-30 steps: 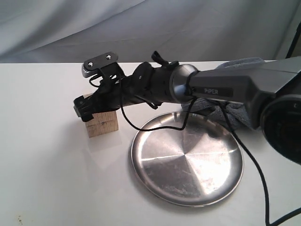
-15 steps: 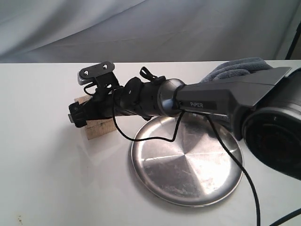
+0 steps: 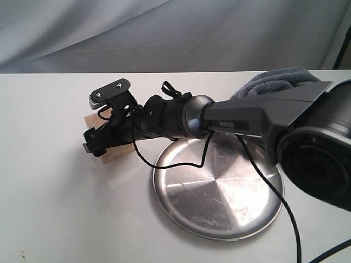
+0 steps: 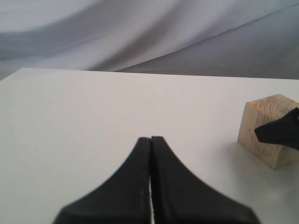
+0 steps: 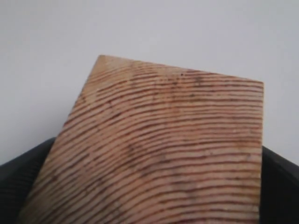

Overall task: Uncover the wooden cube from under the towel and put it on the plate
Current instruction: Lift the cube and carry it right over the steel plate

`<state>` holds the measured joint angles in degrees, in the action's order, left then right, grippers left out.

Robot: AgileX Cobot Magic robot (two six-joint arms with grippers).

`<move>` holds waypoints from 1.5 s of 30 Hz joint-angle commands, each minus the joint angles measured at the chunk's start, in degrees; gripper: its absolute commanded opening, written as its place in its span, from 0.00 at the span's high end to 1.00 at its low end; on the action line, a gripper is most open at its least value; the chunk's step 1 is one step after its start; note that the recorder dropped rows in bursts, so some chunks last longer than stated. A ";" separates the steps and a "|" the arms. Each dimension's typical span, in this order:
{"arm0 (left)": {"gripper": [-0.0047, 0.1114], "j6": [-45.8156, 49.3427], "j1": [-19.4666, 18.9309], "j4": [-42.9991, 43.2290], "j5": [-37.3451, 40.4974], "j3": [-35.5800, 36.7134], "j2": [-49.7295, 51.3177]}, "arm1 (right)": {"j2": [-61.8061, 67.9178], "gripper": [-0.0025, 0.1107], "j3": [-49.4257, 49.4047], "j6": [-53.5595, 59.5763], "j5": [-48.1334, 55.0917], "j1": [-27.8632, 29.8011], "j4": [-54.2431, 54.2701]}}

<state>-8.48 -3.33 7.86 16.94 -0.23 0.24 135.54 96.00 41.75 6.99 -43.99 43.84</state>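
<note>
As it has dropped, right gripper (image 3: 94, 143) straddles wooden cube (image 3: 116, 154).

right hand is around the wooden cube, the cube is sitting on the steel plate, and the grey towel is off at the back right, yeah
Not quite. The wooden cube is not on the steel plate; the exterior view shows it beside the plate, over the white table. The rest holds: the right hand is around the cube and the grey towel is at the back right.
</note>
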 commanded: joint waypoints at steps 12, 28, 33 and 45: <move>0.96 -0.26 -0.07 0.01 -0.41 0.23 -0.24 | -17.04 0.98 0.12 2.94 20.54 0.09 -11.45; 0.96 -0.26 -0.07 0.01 -0.41 0.23 -0.24 | -36.35 0.98 -0.24 -11.61 45.33 0.18 -36.49; 0.96 -0.26 -0.07 0.01 -0.41 0.23 -0.24 | -44.52 0.98 -9.36 -17.06 45.60 1.88 -40.81; 0.96 -0.26 -0.07 0.01 -0.41 0.23 -0.24 | -48.66 0.98 -48.33 -20.15 -2.62 8.76 -28.60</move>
<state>-8.48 -3.33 7.86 16.94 -0.23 0.24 87.92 52.27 21.85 18.63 -35.36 11.28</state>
